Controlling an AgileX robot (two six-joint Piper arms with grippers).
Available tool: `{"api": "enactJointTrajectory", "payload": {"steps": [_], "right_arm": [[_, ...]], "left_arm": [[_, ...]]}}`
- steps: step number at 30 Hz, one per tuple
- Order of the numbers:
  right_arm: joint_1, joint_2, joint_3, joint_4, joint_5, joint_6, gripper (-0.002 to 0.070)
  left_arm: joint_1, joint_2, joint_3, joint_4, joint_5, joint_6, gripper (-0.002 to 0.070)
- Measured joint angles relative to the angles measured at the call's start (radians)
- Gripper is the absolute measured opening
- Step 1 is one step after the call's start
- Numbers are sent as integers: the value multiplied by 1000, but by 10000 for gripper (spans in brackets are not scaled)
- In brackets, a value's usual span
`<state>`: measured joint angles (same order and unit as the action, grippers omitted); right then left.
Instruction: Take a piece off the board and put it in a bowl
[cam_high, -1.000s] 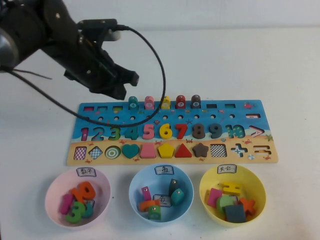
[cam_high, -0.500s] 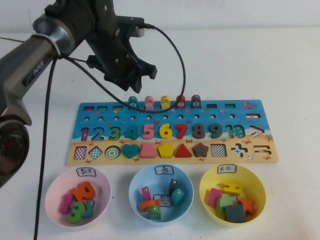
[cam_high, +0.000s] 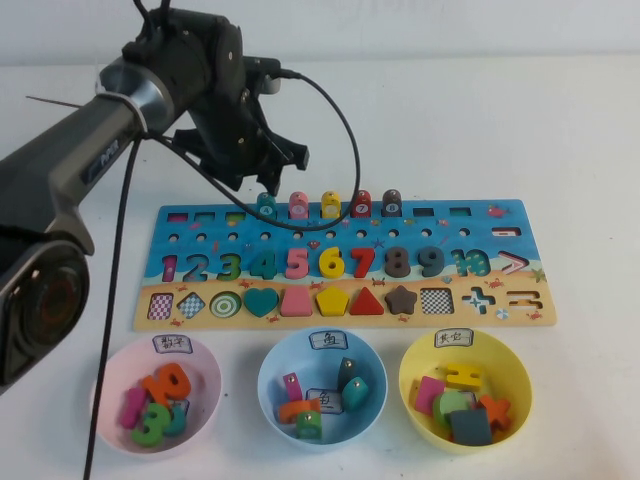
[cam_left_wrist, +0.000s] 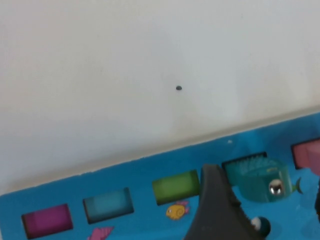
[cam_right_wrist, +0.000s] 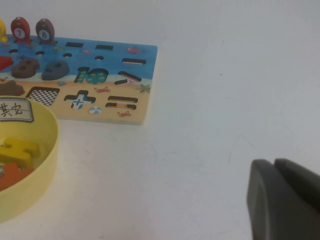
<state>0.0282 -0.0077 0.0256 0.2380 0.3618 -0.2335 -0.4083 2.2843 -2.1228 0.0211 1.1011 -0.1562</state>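
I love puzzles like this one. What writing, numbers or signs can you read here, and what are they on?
"1 2 3 4 5 6 7 8 9 10": number pieces and empty number slots on the board.
"7", "8": round-topped pieces in the board's top row.
"+", "=", ">": board's right end.
Bowl labels: characters, 数字, 鱼 and 其它.
Lettering on left arm: blurred.

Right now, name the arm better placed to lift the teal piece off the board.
Left. The left gripper hangs just above the teal piece at the board's far edge, one finger beside it. The right gripper sits higher, over bare table, away from the board.
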Motion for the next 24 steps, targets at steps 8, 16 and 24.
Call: {"api": "enactJointTrajectory", "payload": {"steps": [8,16,24], "right_arm": [[0,0,0,2,0,0,-17],[0,0,0,2,0,0,-17],[0,0,0,2,0,0,-17]], "left_arm": [[0,35,-2,0,-45,-20,358],[0,69,-2,0,-57,-32,358],[0,75,-2,0,-70,-42,358]]}}
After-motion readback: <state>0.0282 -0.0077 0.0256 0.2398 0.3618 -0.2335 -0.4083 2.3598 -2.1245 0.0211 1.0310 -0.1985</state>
